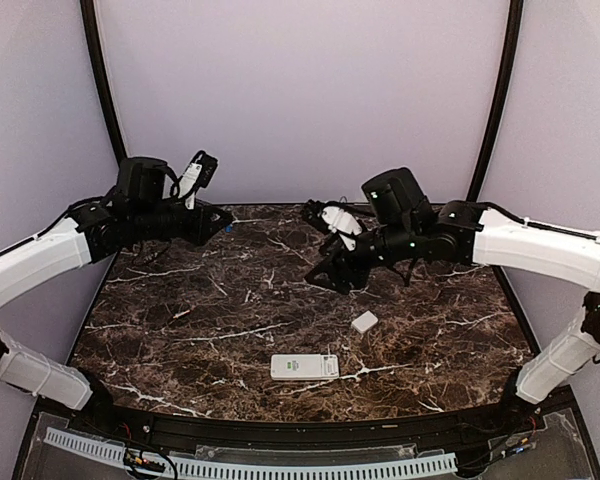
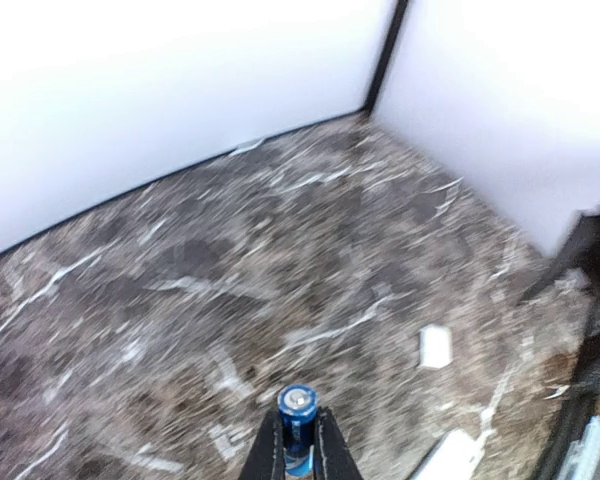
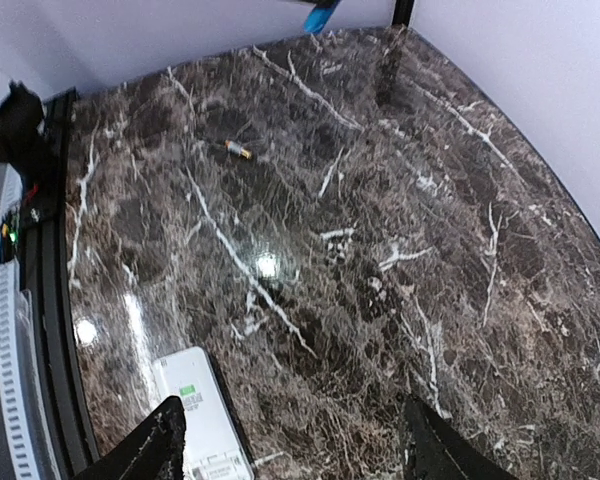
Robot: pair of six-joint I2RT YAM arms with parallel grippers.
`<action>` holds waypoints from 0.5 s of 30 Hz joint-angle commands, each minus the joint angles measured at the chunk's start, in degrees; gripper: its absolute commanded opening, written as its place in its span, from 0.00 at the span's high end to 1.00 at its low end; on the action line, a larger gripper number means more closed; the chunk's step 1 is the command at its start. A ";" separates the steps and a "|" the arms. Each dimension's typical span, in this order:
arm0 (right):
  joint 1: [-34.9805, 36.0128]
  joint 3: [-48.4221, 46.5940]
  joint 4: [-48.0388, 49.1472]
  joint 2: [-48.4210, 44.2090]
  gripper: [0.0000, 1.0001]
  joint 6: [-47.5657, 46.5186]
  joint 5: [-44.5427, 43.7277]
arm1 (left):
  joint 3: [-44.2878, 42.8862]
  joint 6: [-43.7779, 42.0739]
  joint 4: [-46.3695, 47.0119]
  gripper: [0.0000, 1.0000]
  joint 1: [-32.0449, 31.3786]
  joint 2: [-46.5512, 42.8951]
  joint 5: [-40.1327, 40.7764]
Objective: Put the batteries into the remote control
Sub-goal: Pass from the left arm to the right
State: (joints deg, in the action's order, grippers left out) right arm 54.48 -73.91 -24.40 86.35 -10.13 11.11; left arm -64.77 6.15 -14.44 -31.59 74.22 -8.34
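My left gripper (image 1: 223, 224) is raised over the back left of the table and shut on a blue battery (image 2: 299, 423). The battery stands between the fingers with its metal end pointing away, and it also shows in the right wrist view (image 3: 320, 14). A second battery (image 3: 239, 150), a small dark cylinder with a yellowish end, lies on the marble table (image 1: 230, 300). The white remote control (image 1: 305, 366) lies flat near the front edge, with a green label showing in the right wrist view (image 3: 205, 420). My right gripper (image 3: 290, 455) is open and empty. It hangs above the table's middle right (image 1: 330, 277).
A small white cover piece (image 1: 364, 321) lies to the right of and behind the remote, and shows in the left wrist view (image 2: 436, 346). White walls and black posts enclose the back and sides. A black rail (image 1: 280, 430) runs along the front edge.
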 commanded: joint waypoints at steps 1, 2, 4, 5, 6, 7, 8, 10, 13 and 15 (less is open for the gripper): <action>-1.56 4.85 15.07 -4.60 0.30 11.44 5.21 | 9.93 8.90 25.57 1.00 -7.01 -4.03 -7.86; -1.57 6.08 18.86 -5.69 0.31 13.75 5.89 | 10.54 10.97 30.18 1.00 -7.83 -4.33 -8.20; -1.49 9.61 28.20 -7.63 0.33 17.46 7.91 | 11.82 13.37 35.82 1.00 -9.92 -3.81 -9.35; -1.49 11.88 32.40 -8.35 0.34 18.92 8.28 | 12.12 13.80 37.30 1.00 -11.15 -3.55 -10.32; -1.55 13.44 36.17 -8.81 0.37 20.10 8.09 | 12.08 14.20 39.44 1.00 -11.75 -3.00 -10.62; -1.50 14.31 38.70 -9.07 0.40 20.96 7.64 | 12.05 14.35 40.26 1.00 -12.82 -2.75 -10.88; -1.53 14.86 40.22 -9.07 0.43 21.36 7.13 | 12.04 14.51 41.90 1.00 -13.29 -2.34 -11.11; -1.40 15.04 41.88 -8.57 0.47 21.49 7.56 | 12.08 14.69 44.02 1.00 -14.32 -1.67 -11.92; -0.72 14.28 42.14 -6.93 0.52 20.95 8.76 | 12.19 15.35 46.15 1.00 -15.16 -0.65 -12.65; -0.38 13.26 41.91 -5.81 0.57 20.54 8.74 | 12.26 15.64 47.09 1.00 -15.49 -0.05 -13.45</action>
State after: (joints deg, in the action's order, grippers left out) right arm 53.23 -59.44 12.16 78.63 9.41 18.41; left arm -53.08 19.99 25.63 -46.39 73.56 -19.16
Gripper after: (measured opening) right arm 0.462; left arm 0.074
